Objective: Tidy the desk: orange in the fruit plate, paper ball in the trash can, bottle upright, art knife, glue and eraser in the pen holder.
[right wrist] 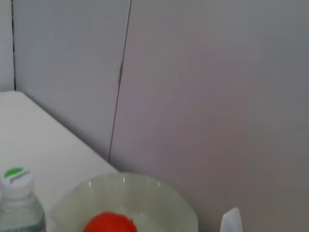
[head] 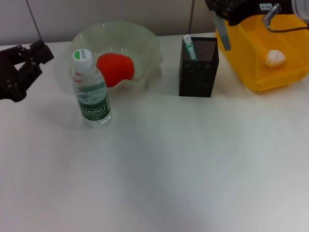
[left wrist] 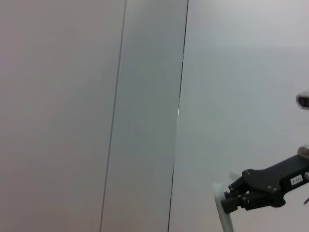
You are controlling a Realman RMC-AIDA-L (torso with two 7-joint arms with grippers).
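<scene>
Your head view shows the whole desk; the wrist views show mostly wall. The orange lies in the fruit plate, the paper ball in the yellow trash can. The bottle, labelled "Cestbon", stands upright. A green-and-white stick pokes from the pen holder. Your right gripper grasps a grey stick by the trash can. The left gripper waits at the desk's left edge; you cannot tell its fingers. The near desk has wide room

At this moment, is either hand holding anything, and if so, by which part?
The right hand, above the pen holder, grips a slim grey-white item by its upper end. The left hand holds nothing.
</scene>
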